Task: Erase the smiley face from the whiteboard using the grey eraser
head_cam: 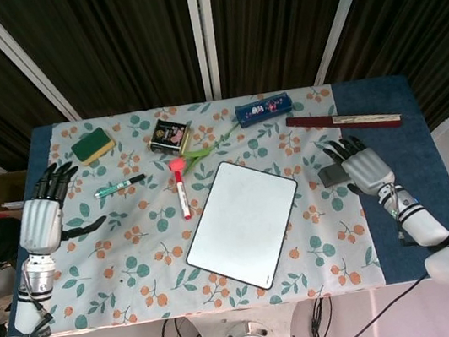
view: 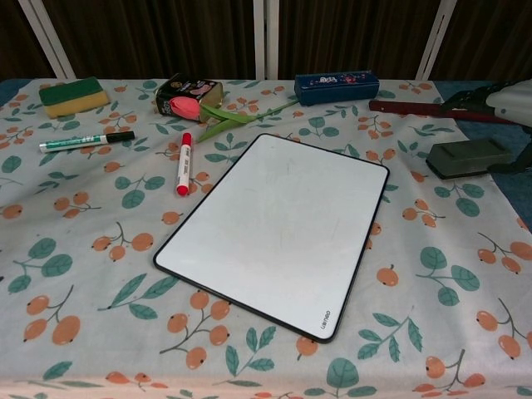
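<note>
The whiteboard [head_cam: 243, 221] [view: 278, 220] lies tilted at the middle of the floral cloth, its surface white with only faint smudges and no drawing I can make out. To its right, the grey eraser [head_cam: 332, 175] [view: 468, 158] sits flat on the cloth near the cloth's edge. My right hand [head_cam: 361, 166] [view: 509, 98] is just right of the eraser, fingers spread and holding nothing. At the table's left side my left hand [head_cam: 42, 219] hovers with its fingers spread and empty; the chest view does not show it.
Behind the board lie a red marker [head_cam: 182, 195], a green marker [head_cam: 119, 186], a green sponge [head_cam: 92, 144], a small tin [head_cam: 169, 133], a pink tulip [head_cam: 193, 156], a blue pencil case [head_cam: 264, 109] and a dark red stick [head_cam: 343, 120].
</note>
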